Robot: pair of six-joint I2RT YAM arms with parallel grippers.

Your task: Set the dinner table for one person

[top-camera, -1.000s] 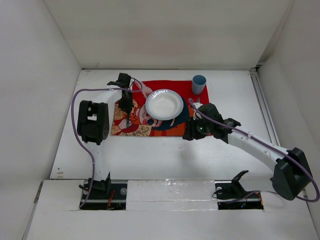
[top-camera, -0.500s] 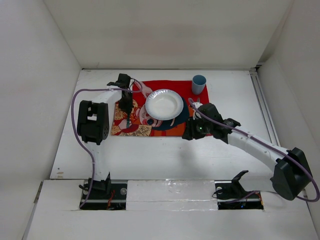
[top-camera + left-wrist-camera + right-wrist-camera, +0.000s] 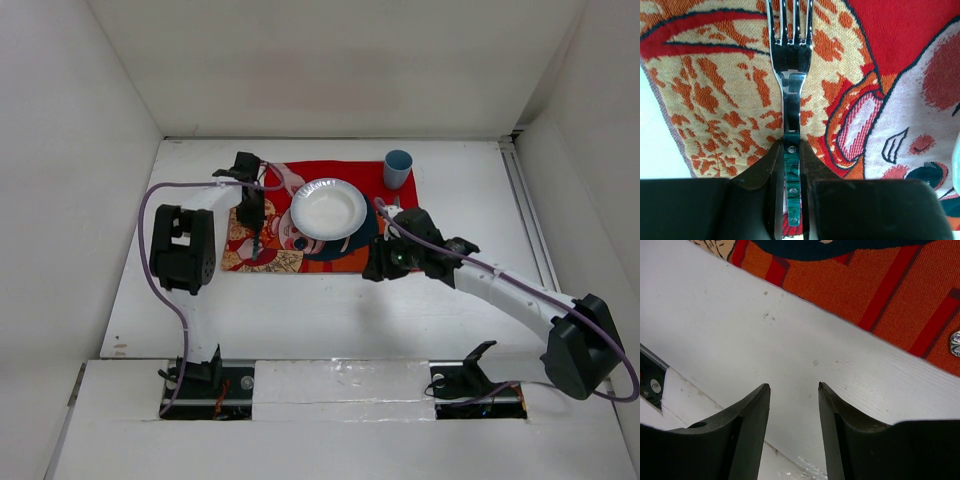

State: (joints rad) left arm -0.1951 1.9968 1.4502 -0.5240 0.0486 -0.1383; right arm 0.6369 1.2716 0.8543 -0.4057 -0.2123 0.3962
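You had the plate and blue cup set on the placemat toward the far side of the worktop, your left gripper clamped the fork left of the plate, not yet released, and your right gripper gaped empty.

Red cartoon-print placemat in the upper middle of the overhead view, white plate near its centre, blue cup upright at its upper right corner, green-handled steel fork over its yellow-patterned left part
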